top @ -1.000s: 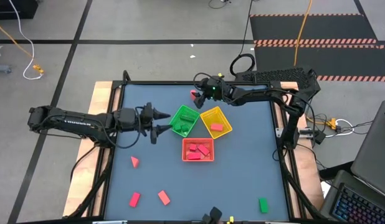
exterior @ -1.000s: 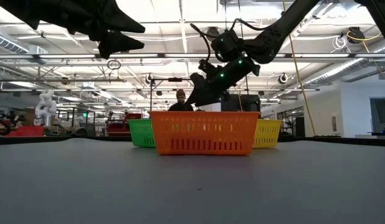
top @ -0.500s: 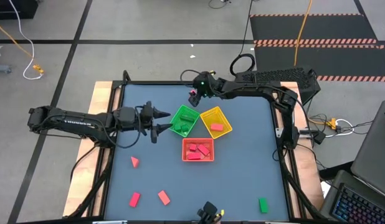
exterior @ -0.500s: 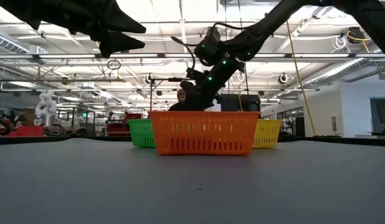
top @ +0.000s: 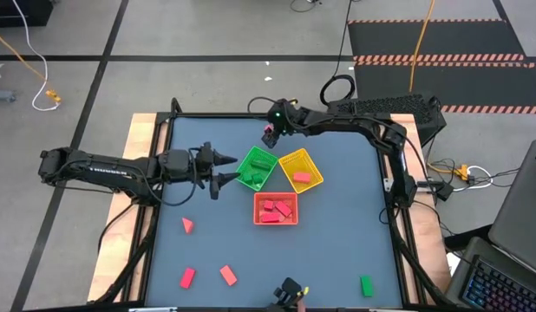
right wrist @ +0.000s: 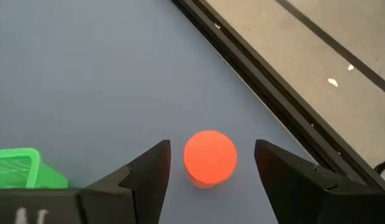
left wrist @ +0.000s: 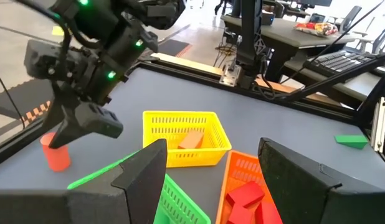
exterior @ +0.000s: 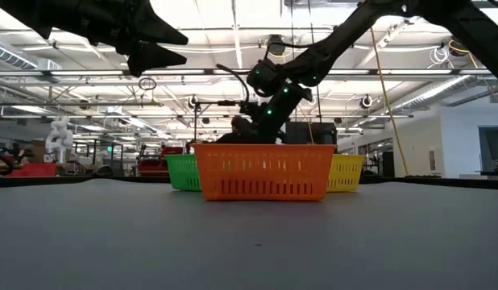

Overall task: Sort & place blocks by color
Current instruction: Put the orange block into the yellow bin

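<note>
The red cylinder (right wrist: 209,157) stands upright on its flat end near the table's far edge; the left wrist view shows the cylinder (left wrist: 55,151) too. My right gripper (right wrist: 212,146) is open and points down over it, one finger on either side, apart from it. In the high view the right gripper (top: 270,133) covers most of the cylinder. My left gripper (top: 232,169) is open and held level above the table, left of the green tray (top: 256,167). Other blocks lie loose: a red wedge (top: 188,225), a red brick (top: 187,277), a salmon brick (top: 228,276), a green block (top: 366,285).
The green tray, the yellow tray (top: 301,171) with a salmon block (left wrist: 191,139), and the red tray (top: 276,208) with red blocks sit clustered mid-table. The table's black far rail (right wrist: 267,99) runs close behind the cylinder. Bare table surface lies on the near half.
My right gripper has moved toward the table's left along the far edge and come down a little, ending over the red cylinder. My left arm has kept still. No block has moved.
</note>
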You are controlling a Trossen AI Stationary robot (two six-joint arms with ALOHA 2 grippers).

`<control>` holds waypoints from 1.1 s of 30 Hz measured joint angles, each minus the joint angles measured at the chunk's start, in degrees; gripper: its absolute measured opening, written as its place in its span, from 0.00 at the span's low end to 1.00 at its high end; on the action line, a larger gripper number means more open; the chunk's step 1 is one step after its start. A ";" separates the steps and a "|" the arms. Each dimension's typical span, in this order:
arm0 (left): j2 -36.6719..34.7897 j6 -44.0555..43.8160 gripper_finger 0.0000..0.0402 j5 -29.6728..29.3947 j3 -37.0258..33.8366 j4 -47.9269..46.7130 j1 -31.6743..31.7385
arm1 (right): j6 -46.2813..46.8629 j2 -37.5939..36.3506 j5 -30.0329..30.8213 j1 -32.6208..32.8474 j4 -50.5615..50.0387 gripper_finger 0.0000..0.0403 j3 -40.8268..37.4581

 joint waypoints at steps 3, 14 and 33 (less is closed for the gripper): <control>0.00 0.72 0.63 0.00 -0.02 0.80 0.02 | 0.00 0.71 0.06 -0.01 -2.36 0.56 1.76; 0.00 1.05 0.63 0.11 -0.01 1.07 0.17 | 0.79 0.78 -1.29 -0.15 -1.70 0.56 1.90; 0.00 1.05 0.63 0.11 -0.02 -0.71 0.11 | -3.70 5.16 0.46 1.23 1.11 0.30 1.85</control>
